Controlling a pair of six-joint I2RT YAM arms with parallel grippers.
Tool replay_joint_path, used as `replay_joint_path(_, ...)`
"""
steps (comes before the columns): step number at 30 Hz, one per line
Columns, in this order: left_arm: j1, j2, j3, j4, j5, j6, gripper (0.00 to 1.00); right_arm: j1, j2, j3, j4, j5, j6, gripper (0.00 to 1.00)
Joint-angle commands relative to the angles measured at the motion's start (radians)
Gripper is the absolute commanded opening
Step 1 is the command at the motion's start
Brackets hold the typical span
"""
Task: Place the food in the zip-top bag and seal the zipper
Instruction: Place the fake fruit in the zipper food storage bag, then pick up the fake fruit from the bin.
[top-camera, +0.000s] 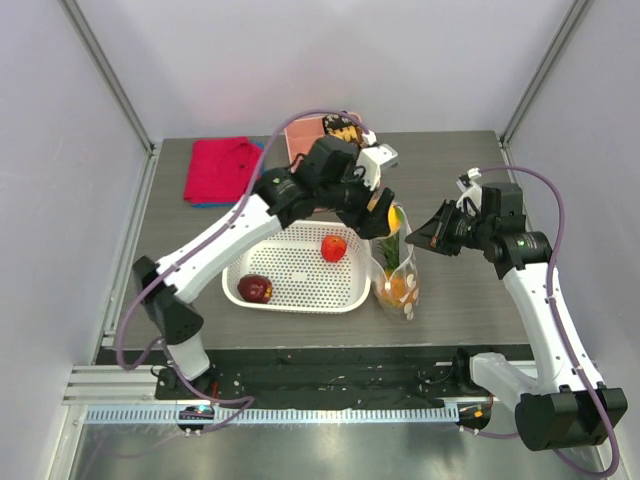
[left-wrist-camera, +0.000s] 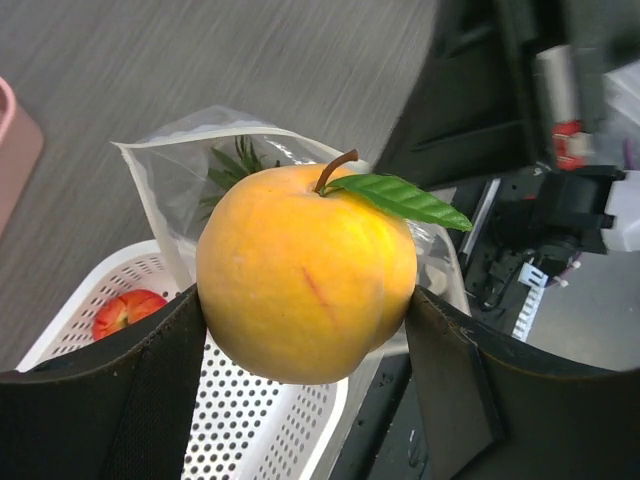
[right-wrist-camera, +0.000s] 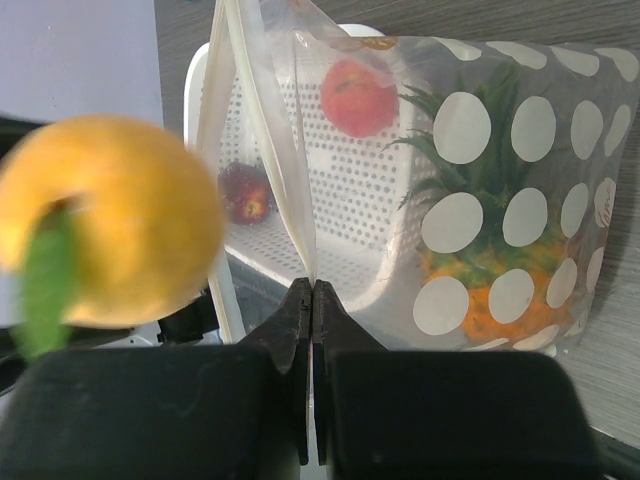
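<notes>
So the setup is a dark grey wood-grain tabletop (top-camera: 470, 290) boxed in by plain pale walls (top-camera: 300, 60) with metal framing at the corners. A red cloth (top-camera: 220, 170) sits at the far-left corner, and there's a pink basket (top-camera: 303, 140) at the far edge with something dark and yellow in it. The white perforated basket (top-camera: 290, 306) is around the middle, toward the near edge, and it's got the dark red apple (top-camera: 255, 289) at its near-left end and the small bright red apple (top-camera: 334, 248) toward its far-right end. Just off the basket's right side stands the zip-top bag (right-wrist-camera: 520, 180), clear with white dots, upright with its mouth up, and the pineapple (right-wrist-camera: 490, 270) is already inside, leaves pointing up. The left end effector (left-wrist-camera: 308, 310) is clamped on the orange peach (left-wrist-camera: 305, 250), one finger on each side, holding it in the air right over the bag's open mouth, not in yet. The right end effector (right-wrist-camera: 313, 300) is closed tight, pinching the bag at its mouth edge, right on the zipper (right-wrist-camera: 280, 170) strip, on the side away from the basket.
</notes>
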Motion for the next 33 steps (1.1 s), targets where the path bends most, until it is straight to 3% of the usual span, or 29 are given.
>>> replay_joint_path(1,-0.013,0.082,0.01,0.07,-0.034,-0.037,0.48,-0.003,-0.012,0.044,0.0,-0.001,-0.016,0.01)
replay_joint_path(4,-0.013,0.126,0.03,0.075,-0.083,-0.038,0.59,-0.003,-0.011,0.047,-0.001,-0.001,-0.013,0.01)
replay_joint_path(9,-0.004,0.125,0.116,-0.025,-0.129,-0.011,0.97,-0.003,-0.008,0.049,-0.005,0.005,-0.015,0.01)
replay_joint_path(10,0.002,0.096,0.086,0.002,-0.128,-0.012,1.0,-0.003,-0.009,0.05,-0.005,0.005,-0.015,0.01)
replay_joint_path(13,0.039,-0.051,-0.057,0.054,-0.096,-0.006,1.0,-0.003,-0.008,0.049,-0.003,0.002,-0.012,0.01)
replay_joint_path(17,0.091,-0.136,-0.111,-0.088,-0.06,0.095,1.0,-0.004,-0.006,0.052,-0.003,0.001,-0.015,0.01)
replay_joint_path(21,0.247,-0.26,-0.371,-0.113,0.001,0.156,1.0,-0.006,0.0,0.053,0.0,0.001,-0.01,0.01)
replay_joint_path(25,0.263,-0.298,-0.523,-0.045,-0.089,0.199,1.0,-0.006,0.0,0.053,0.0,0.001,-0.01,0.01)
replay_joint_path(33,0.31,-0.318,-0.697,-0.225,-0.272,0.343,1.0,-0.006,-0.005,0.062,-0.012,0.004,-0.024,0.01)
